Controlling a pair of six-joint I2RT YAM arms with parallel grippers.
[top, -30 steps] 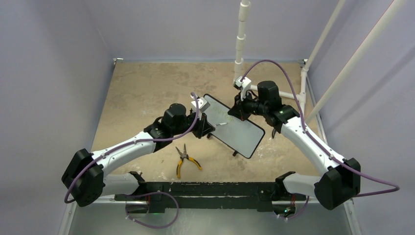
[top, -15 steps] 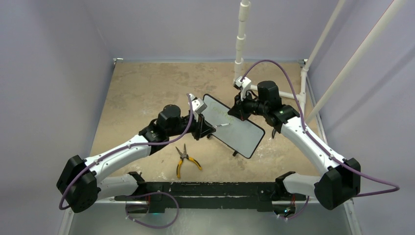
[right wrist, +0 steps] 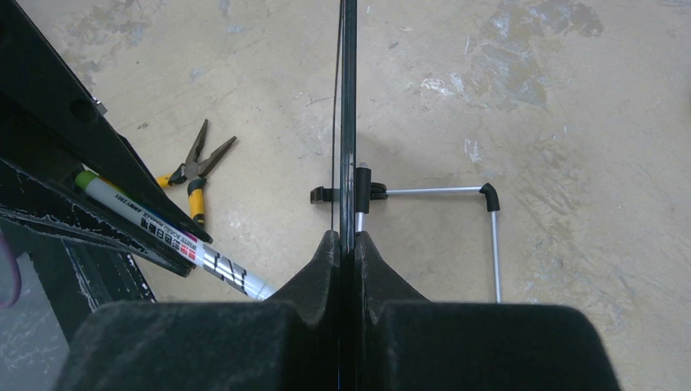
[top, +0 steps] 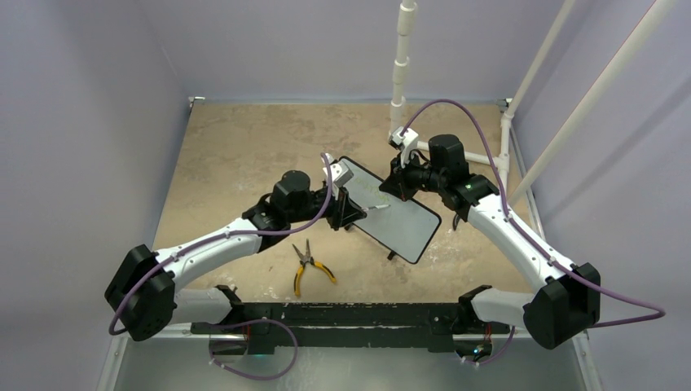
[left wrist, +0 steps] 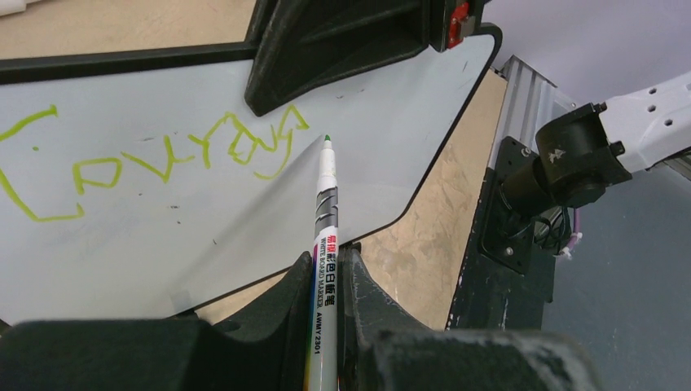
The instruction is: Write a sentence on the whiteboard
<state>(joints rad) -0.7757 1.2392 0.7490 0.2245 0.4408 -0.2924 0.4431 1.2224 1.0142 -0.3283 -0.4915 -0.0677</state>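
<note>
A mottled tan tabletop [top: 236, 155] sits boxed in by pale lilac walls, and nearest the arm bases a pair of yellow-handled pliers [top: 308, 265] lies on it, well apart from the work. Just beyond them the left gripper [left wrist: 326, 273] is closed tight on the barrel of a white marker [left wrist: 324, 232], which sticks out straight ahead between the fingers with its green tip leading. That tip points at the face of the whiteboard [left wrist: 163, 244], which is propped up at a tilt, its long axis running diagonally from far left to near right in the overhead view. The tip stands right at the end of the sentence [left wrist: 163, 159], just beside the last green letter; whether it touches the surface or hovers a hair off it cannot be told. Bare board stretches from the tip toward the rounded corner on the right and below the written row, so any further stroke would likely run along the long axis that way. On the far side the right gripper [right wrist: 346, 240] is pinched closed on the board's top edge, seen edge-on between its fingers, steadying it, with the wire stand [right wrist: 489, 236] reaching onto the tabletop behind. The left arm is plainly the writing arm and the nearer one to the blank area.
</note>
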